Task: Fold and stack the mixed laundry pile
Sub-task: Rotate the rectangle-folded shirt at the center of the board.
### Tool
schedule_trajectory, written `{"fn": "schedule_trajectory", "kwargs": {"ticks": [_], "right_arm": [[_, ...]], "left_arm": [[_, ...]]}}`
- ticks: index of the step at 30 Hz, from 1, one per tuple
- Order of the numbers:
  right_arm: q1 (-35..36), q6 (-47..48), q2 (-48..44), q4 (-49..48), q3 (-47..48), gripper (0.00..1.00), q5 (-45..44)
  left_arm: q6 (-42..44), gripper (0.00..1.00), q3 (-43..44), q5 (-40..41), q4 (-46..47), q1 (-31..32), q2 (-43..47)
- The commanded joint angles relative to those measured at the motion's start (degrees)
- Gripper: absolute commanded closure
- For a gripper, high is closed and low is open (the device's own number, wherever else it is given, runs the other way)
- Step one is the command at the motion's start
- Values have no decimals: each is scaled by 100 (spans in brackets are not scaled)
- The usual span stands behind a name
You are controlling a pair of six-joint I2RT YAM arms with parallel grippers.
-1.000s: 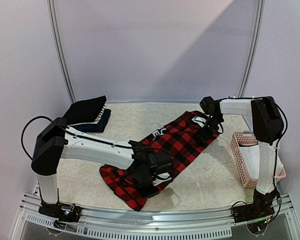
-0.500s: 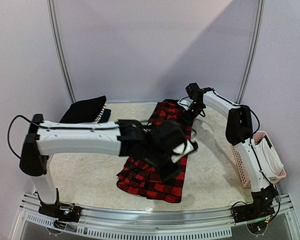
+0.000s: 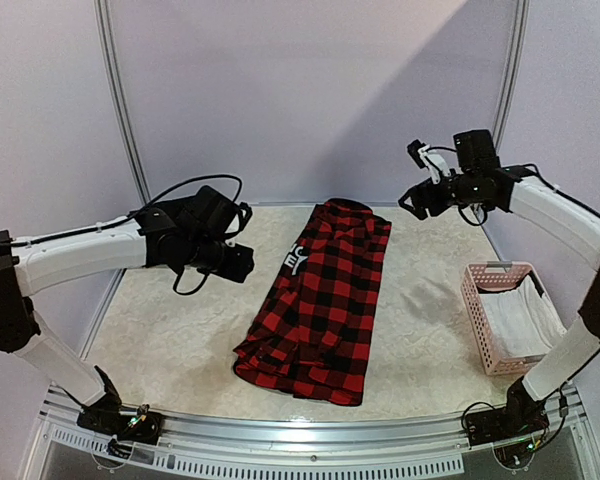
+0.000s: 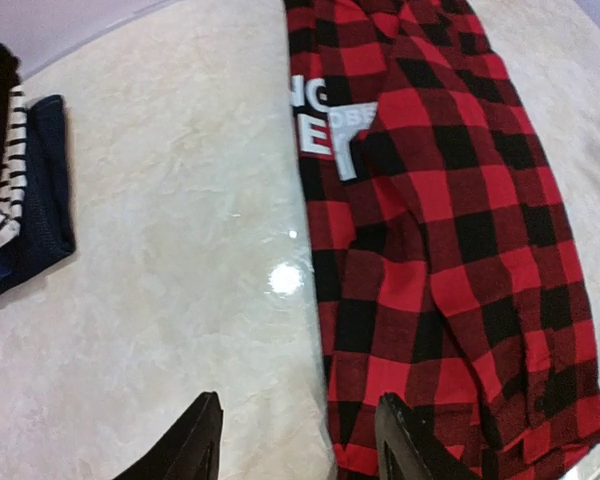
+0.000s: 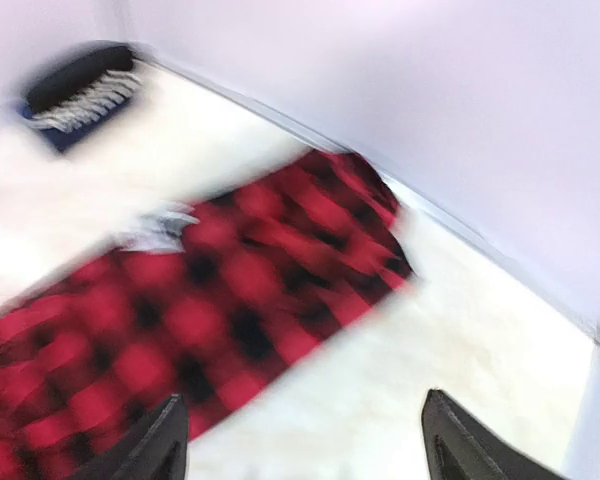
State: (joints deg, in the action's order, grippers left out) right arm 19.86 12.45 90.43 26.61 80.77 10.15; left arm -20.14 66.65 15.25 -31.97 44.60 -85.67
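Note:
The red-and-black plaid flannel shirt (image 3: pixel 320 290) lies folded into a long strip in the middle of the table. A white printed patch (image 3: pixel 298 262) shows at its left edge. The shirt also shows in the left wrist view (image 4: pixel 440 200) and, blurred, in the right wrist view (image 5: pixel 230 290). My left gripper (image 3: pixel 242 262) is open and empty, raised left of the shirt (image 4: pixel 300 435). My right gripper (image 3: pixel 412 200) is open and empty, raised above the shirt's far right (image 5: pixel 305 440). A folded navy, black and striped stack (image 4: pixel 20 200) sits at the far left (image 5: pixel 75 90).
A pink slatted basket (image 3: pixel 475 300) with white cloth (image 3: pixel 525 320) in it stands at the right edge of the table. A curved metal frame and a purple wall close off the back.
Both grippers have let go of the plaid shirt and pulled up and away, left arm to the left, right arm to the far right. The shirt now lies folded lengthwise.

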Motion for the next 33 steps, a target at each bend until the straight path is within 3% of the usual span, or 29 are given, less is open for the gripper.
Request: {"fn": "schedule_trajectory", "kwargs": {"ticks": [1, 3, 7, 16, 20, 25, 33], "right_arm": [[583, 176, 232, 617, -477, 24, 2158], [1165, 968, 297, 1120, -700, 28, 1731], [2089, 2144, 279, 913, -1524, 29, 858], [2859, 2547, 1309, 808, -1830, 37, 307], [2883, 2751, 1602, 919, -2010, 42, -35], [2704, 3344, 1383, 941, -2646, 45, -653], [1555, 4078, 932, 1611, -3150, 59, -811]], "left_arm": [[142, 47, -61, -1211, 410, 74, -247], [-15, 46, -282, -1190, 409, 186, -267], [-602, 46, -910, -1202, 549, 165, -321], [-1473, 46, -1765, -1683, 1270, 176, -619], [-1458, 45, -1935, -1813, 1592, 268, -443], [-830, 44, -1736, -1549, 1199, 423, -124], [-360, 43, -1672, -1407, 677, 506, 111]]}}
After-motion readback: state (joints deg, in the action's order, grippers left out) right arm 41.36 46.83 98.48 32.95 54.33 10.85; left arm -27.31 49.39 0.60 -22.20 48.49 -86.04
